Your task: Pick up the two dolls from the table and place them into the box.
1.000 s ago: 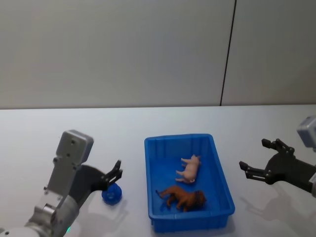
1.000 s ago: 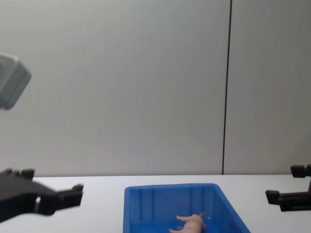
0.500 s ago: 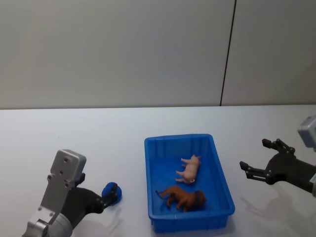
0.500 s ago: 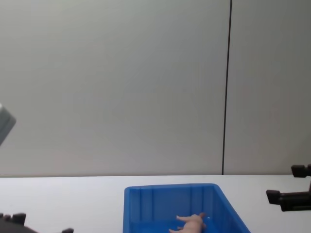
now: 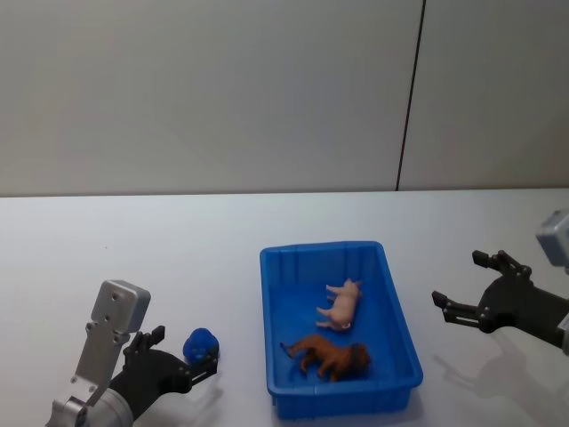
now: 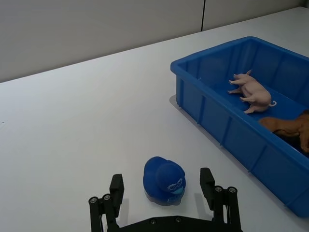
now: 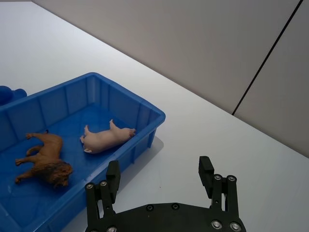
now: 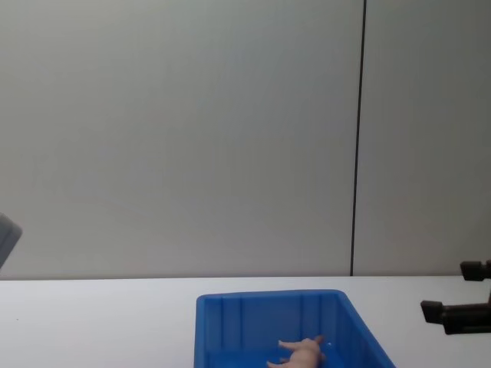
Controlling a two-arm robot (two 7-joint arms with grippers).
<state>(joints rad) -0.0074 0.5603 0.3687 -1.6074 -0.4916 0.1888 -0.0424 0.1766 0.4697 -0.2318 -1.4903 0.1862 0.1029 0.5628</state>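
A pale pink pig doll [image 5: 341, 305] lies on its side inside the blue box [image 5: 320, 250], also seen as the pig [image 6: 251, 90] [image 7: 106, 137] [image 8: 301, 353]. A brown lion figure [image 5: 331, 357] lies beside it in the box. On the white table [image 5: 133, 240], left of the box, sits a small blue duck figure [image 5: 201, 344] [image 6: 164, 180]. My left gripper [image 5: 185, 351] [image 6: 161, 183] is low at the table and open, one finger on each side of the duck, not touching it. My right gripper [image 5: 458, 277] [image 7: 159, 166] [image 8: 449, 290] hovers open and empty, right of the box.
The box [image 6: 227, 121] stands just right of the duck, its near wall close to my left gripper's fingers. Bare white tabletop stretches behind the box and out to both sides. A grey wall with a dark vertical seam [image 5: 409, 98] closes the back.
My left arm has come down and drawn back, bringing its open gripper low around the blue duck and out of the chest view. The right arm, box and figures have not moved.
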